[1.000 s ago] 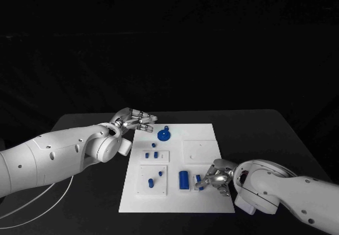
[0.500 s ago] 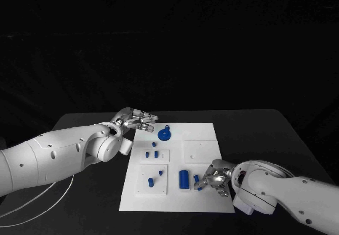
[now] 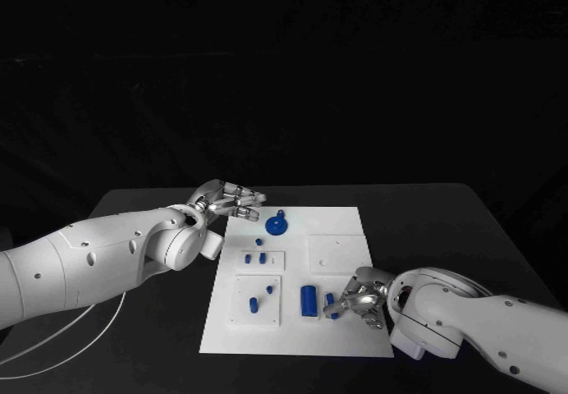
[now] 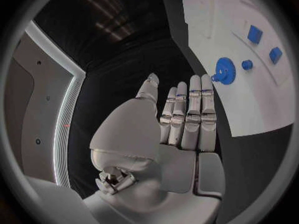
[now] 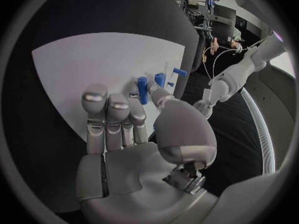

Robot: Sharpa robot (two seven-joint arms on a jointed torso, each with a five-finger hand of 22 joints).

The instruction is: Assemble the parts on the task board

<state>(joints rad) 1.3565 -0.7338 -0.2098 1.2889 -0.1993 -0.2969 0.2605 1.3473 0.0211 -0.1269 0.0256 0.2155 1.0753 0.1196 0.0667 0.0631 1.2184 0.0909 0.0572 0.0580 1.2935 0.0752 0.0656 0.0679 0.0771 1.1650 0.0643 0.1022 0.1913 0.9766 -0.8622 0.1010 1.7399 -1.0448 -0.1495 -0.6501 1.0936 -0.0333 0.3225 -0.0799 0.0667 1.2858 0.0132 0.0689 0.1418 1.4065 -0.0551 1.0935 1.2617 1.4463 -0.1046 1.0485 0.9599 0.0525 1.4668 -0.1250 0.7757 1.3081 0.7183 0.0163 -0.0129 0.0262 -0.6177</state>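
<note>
The white task board [image 3: 343,328] lies in the middle of the table. A blue gear [image 3: 276,226] sits near its far left corner, with small blue pegs [image 3: 254,259] in plates nearer me. My left hand [image 3: 228,201] hovers open beside that corner, its fingers stretched out toward the gear [image 4: 224,77]. A blue cylinder [image 3: 308,300] stands near the board's front. Beside it, my right hand [image 3: 362,297] rests low over the board, fingers curled. Its thumb tip lies right by a short blue peg [image 5: 142,90]; nothing is plainly pinched.
The black table [image 3: 474,222] runs around the board on all sides. A bare square plate [image 3: 334,253] sits on the board's right half. White cables [image 3: 59,336] trail under my left arm near the table's front left.
My left hand has stayed still near the gear. My right hand's fingers have moved a little left by the short blue peg. The peg has shifted slightly left; the other parts have not moved.
</note>
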